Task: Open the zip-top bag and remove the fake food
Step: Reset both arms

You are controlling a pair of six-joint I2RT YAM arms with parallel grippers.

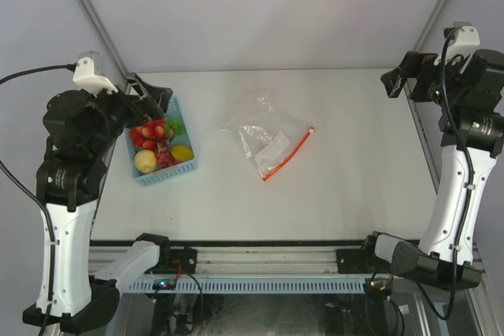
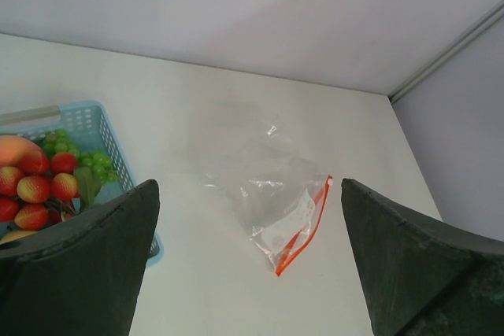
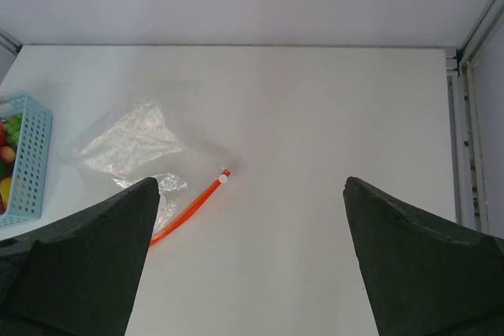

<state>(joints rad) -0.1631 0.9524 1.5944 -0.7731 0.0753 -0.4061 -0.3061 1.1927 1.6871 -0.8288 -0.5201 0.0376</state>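
One illegible white label (image 1: pixel 272 149) on zip-top bag (image 1: pixel 255 120)

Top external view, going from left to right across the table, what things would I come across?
Light-blue basket holding the fake food → zip-top bag → right gripper.

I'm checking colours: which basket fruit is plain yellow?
The lemon at the basket's near right corner; the rest are red, green, purple or peach-toned.
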